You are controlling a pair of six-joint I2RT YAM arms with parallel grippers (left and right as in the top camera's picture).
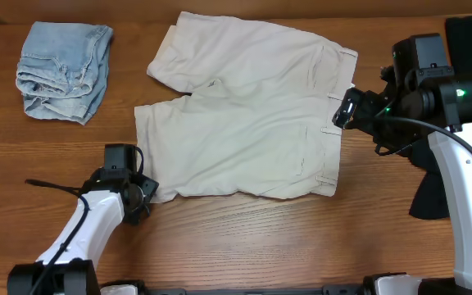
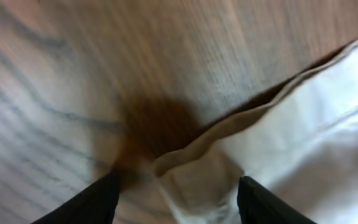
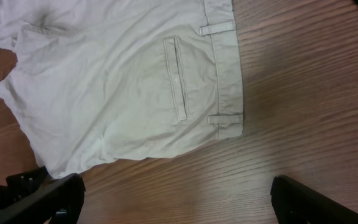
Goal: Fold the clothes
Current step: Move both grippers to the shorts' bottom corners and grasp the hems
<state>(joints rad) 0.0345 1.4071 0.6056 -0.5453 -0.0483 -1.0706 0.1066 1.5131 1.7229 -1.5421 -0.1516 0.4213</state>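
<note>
Two garments overhead: khaki shorts [image 1: 244, 115] spread flat at centre, folded denim [image 1: 62, 70] well apart. Left wrist: left gripper [image 2: 176, 208] agape, empty, straddling the hem corner [image 2: 191, 168]; pinch both layers low. Right wrist: right gripper [image 3: 176, 199] wide, empty, clear of the waistband [image 3: 225, 68].

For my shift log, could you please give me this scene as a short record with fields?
Garment in work: beige shorts, spread flat on the wooden table
Set aside: folded denim garment, apart from the shorts
Left tool: open, fingers astride a leg hem corner
Right tool: open, near the waistband, holding nothing
Fold: not yet started
</note>
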